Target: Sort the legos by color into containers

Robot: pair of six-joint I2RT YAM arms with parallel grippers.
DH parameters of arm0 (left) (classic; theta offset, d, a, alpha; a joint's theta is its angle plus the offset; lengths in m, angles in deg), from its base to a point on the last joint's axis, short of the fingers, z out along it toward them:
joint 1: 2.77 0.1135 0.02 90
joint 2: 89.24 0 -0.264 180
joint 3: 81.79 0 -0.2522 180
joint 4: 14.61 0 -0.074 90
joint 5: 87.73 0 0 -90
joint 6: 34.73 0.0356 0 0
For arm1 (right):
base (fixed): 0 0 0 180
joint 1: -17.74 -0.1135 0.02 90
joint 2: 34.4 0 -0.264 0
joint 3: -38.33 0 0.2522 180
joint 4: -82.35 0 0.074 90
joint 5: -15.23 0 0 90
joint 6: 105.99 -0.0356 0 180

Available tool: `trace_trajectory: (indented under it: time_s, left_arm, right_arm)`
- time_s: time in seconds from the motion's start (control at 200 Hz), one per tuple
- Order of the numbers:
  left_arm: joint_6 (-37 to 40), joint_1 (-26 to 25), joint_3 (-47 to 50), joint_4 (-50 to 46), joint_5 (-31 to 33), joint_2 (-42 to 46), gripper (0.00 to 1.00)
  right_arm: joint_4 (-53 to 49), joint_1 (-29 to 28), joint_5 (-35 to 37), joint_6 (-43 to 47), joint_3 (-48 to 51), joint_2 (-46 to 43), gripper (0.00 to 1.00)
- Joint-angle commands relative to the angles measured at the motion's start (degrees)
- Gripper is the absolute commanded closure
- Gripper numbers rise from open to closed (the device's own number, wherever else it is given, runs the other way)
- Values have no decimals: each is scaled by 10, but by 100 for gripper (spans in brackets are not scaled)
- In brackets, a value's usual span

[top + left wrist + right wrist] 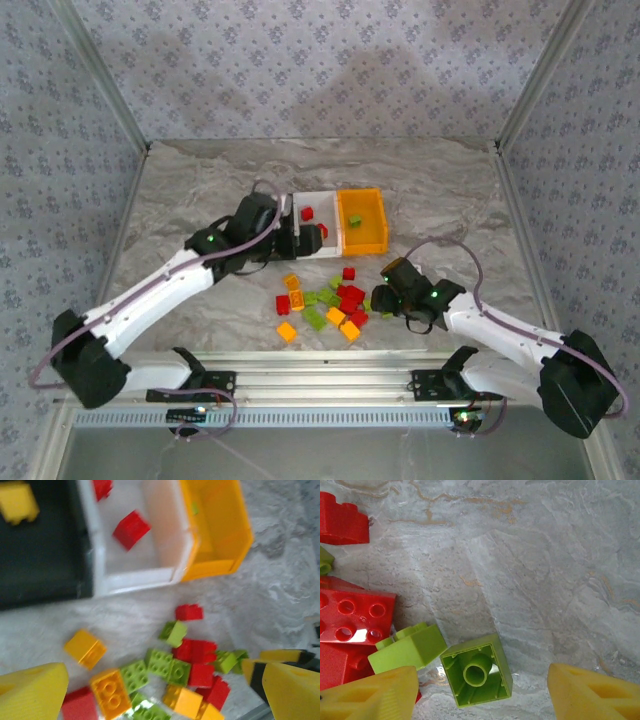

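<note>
Right wrist view: the right end effector (482, 680) hovers, fingers apart, astride an upturned green lego (477, 676) on the bench (545, 555), beside the pile (325, 300) of unsorted legos, not yet clamped. Picking looks like the step in hand; next calls for lowering, closing, then carrying to the orange bin (362, 243), which holds green. The left end effector (155, 680) hangs wide apart and empty near the black bin (40, 555) and white bin (135, 577)

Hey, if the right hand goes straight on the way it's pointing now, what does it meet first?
Probably the lime green lego lying hollow side up on the table, right between the open fingers of the right hand. How far off it is, I cannot tell from the wrist view.
</note>
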Motion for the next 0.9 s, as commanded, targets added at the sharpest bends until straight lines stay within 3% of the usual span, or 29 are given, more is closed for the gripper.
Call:
trace_trajectory:
  time_s: [0.0, 0.435, 0.53, 0.715, 0.894]
  left_arm:
    - [-40, 0, 40, -13, 25, 58, 1]
    - [-79, 0, 128, -57, 63, 186, 1]
    - [-80, 0, 137, -65, 68, 200, 0]
    - [-81, 0, 152, -81, 66, 216, 0]
    - [-74, 0, 163, -87, 60, 225, 1]
  right_arm:
    - [-13, -5, 5, -14, 9, 9, 30]
    - [20, -10, 16, -1, -1, 88, 40]
    - [19, -8, 13, 5, -7, 99, 46]
    - [2, -6, 13, 24, -31, 100, 66]
    - [-43, -2, 14, 68, -110, 72, 72]
